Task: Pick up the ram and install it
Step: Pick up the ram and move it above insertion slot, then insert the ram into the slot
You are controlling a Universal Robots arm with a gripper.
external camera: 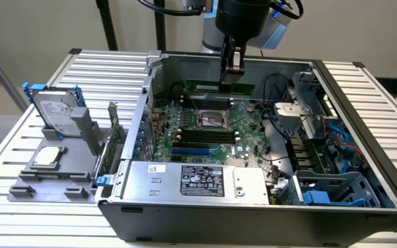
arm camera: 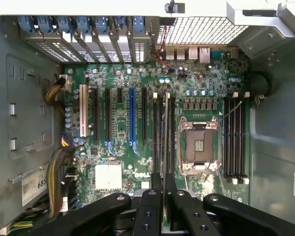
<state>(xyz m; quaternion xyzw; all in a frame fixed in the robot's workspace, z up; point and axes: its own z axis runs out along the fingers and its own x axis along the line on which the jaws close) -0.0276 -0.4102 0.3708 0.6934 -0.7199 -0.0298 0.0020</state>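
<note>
The ram (external camera: 205, 84) is a thin green stick held level above the motherboard (external camera: 184, 147), inside the open computer case. My gripper (external camera: 231, 72) reaches down from above and is shut on the stick near its middle. In the wrist view the ram (arm camera: 165, 128) appears edge-on as a thin line running out from between the black fingers (arm camera: 152, 196). It lies over long black slots (arm camera: 157, 132) beside the CPU socket (arm camera: 199, 145). More black slots (arm camera: 234, 137) sit on the socket's other side.
A silver hard drive in a blue frame (external camera: 57, 108) and a green expansion card (external camera: 112, 134) stand on a grey fixture outside the case, at the exterior view's left. The power supply (external camera: 192, 178) fills the case's near side. Cables and a drive cage (external camera: 322, 150) crowd the exterior view's right.
</note>
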